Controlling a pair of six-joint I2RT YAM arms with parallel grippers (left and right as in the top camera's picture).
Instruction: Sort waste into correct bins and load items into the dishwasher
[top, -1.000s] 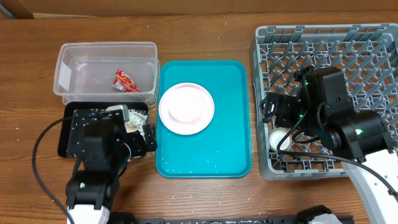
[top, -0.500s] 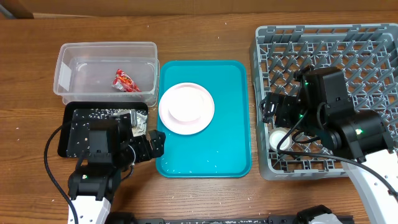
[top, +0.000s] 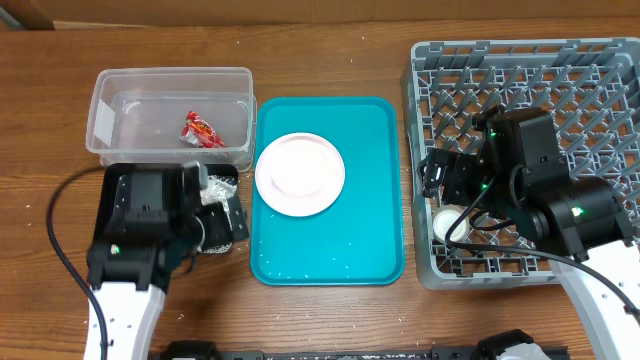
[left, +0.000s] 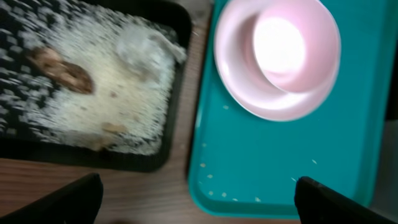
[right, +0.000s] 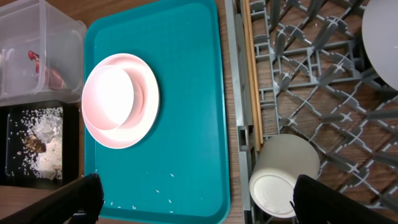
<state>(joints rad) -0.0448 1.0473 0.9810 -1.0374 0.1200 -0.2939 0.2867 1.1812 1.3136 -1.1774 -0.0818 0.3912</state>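
The left gripper (left: 196, 193) has its fingers spread wide and empty; ahead and to their right a pink bowl (left: 280, 46) sits on the teal tray (left: 249, 168), with the black bin (left: 93, 158) of rice ahead-left. The right gripper (right: 196, 190) is equally wide, holding nothing, a white cup (right: 283, 171) in the rack (right: 235, 62) just beside its right finger

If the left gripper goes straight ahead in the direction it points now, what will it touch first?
Most likely the left rim of the teal tray, close beside the black tray. The left gripper is open and empty, aimed down at that edge, but depth is hard to judge.
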